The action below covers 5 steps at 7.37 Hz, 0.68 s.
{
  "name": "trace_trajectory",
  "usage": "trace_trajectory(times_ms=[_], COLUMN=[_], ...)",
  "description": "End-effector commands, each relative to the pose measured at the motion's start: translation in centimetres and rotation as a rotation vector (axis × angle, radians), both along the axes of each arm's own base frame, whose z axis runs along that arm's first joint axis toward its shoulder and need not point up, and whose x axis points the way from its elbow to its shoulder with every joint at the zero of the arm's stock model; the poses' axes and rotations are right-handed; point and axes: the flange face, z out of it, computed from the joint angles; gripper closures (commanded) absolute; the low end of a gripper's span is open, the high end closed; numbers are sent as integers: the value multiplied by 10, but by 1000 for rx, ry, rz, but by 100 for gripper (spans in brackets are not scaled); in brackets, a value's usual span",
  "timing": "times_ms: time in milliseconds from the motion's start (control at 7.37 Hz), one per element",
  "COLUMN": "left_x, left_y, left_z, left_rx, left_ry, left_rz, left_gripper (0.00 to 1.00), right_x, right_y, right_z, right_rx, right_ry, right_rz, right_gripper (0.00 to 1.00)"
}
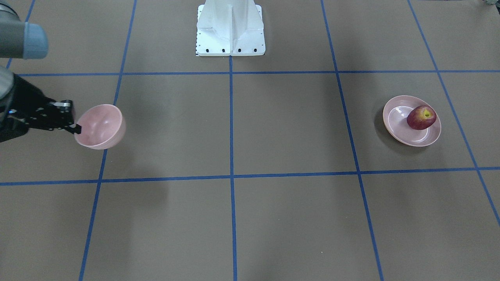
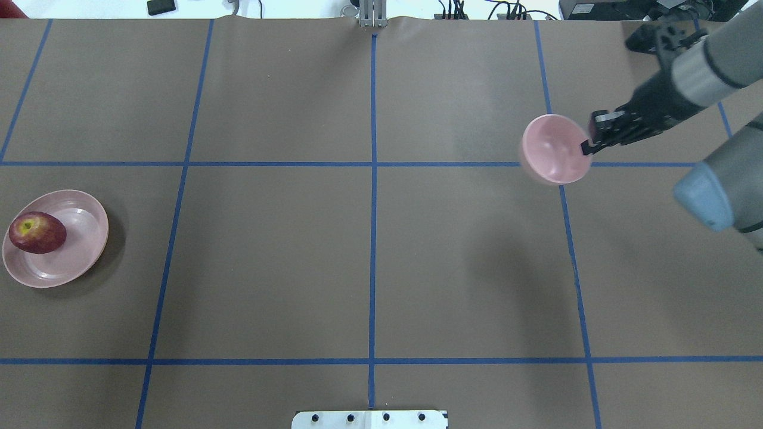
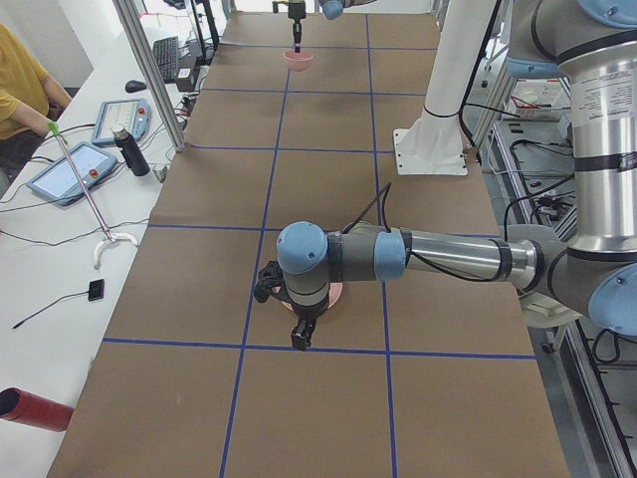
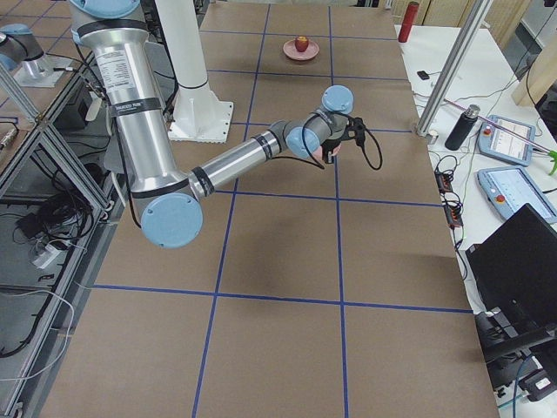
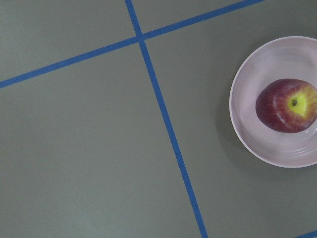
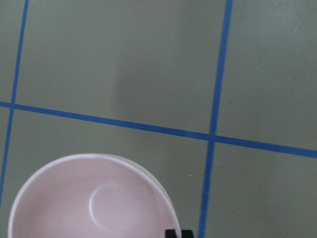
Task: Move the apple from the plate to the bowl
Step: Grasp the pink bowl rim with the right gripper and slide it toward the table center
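Dark red apple [image 1: 421, 117] lying on the pink plate [image 1: 393, 119], robot's left side of the brown table [image 1: 273, 128]; well apart, right gripper [image 1: 77, 128] pinching the tilted pink bowl [image 1: 101, 127] by its rim; left gripper [image 3: 299, 337] near the plate, finger spread impossible to tell

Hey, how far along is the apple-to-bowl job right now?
Done: the right gripper grips the bowl by its rim. In hand: the bowl looks lifted and tilted. Remaining: the apple sits on the plate, far across the table; it must go into the bowl.
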Motion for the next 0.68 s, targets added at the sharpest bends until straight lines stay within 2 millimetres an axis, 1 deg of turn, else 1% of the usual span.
trace_trajectory(times_ms=[0, 136, 271, 407, 543], left_x=[1, 1, 1, 1, 1], left_y=[0, -1, -1, 0, 0], left_z=[5, 7, 7, 8, 8], left_rx=[-10, -13, -13, -15, -15], left_ry=[0, 2, 2, 2, 2], left_rz=[1, 1, 1, 1, 1], left_gripper=[1, 1, 1, 1, 1], right_x=[-157, -197, -240, -270, -281], right_y=[61, 63, 63, 53, 49], right_z=[-73, -93, -107, -116, -122], right_rx=[-62, -114, -154, -158, -165], right_ry=[35, 27, 44, 69, 73], right_rz=[75, 77, 93, 123, 124], right_gripper=[100, 100, 100, 100, 100])
